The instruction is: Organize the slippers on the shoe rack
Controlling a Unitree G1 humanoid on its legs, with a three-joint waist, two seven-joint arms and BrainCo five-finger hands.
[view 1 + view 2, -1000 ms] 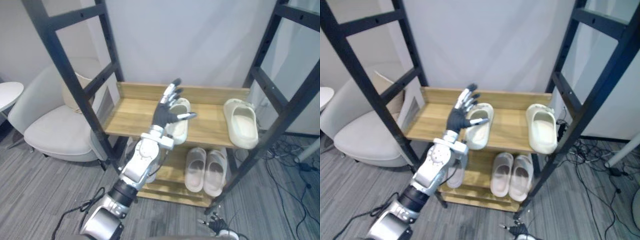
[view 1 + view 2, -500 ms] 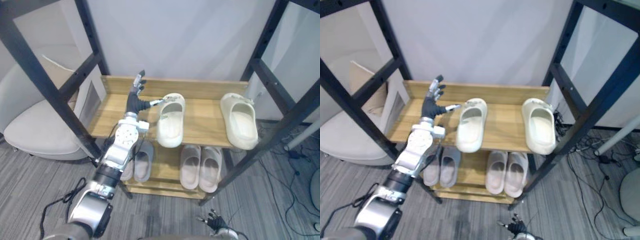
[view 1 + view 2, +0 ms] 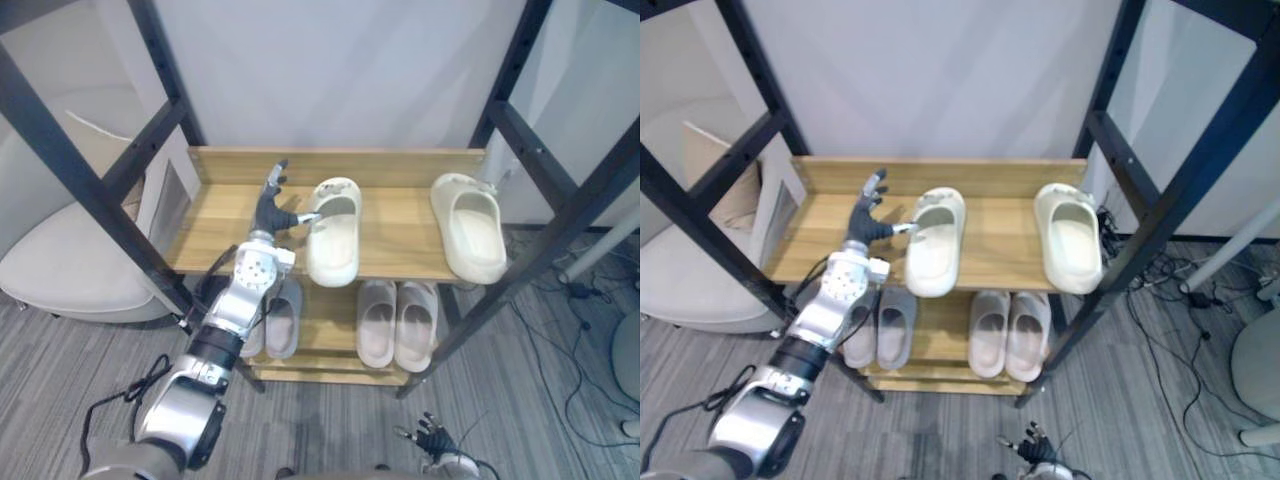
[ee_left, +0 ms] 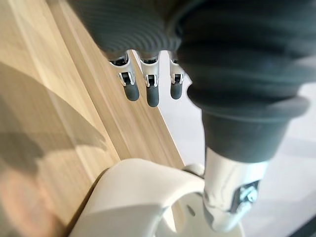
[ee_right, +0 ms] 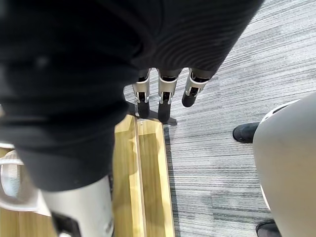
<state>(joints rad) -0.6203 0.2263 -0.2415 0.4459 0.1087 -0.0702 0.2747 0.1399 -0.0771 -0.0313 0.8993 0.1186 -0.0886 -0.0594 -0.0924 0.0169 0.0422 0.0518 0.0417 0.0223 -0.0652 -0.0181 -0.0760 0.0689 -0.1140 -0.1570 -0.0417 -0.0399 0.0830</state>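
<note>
Fingers of left hand: straight, released, grasping nothing, tips up toward the shelf's back lip. Thumb out sideways at the rim of the cream slipper (contact probable, cannot confirm). Slipper flat on top shelf of shoe rack, slightly askew. Matching slipper on same shelf, well apart to the right. Grey pair and beige pair side by side on lower shelf. Right hand low over carpet, relaxed, empty. Judged step: approach to the stray slipper, not yet gripped. Next: close on its rim, or push flat-handed, to bring it beside its mate.
</note>
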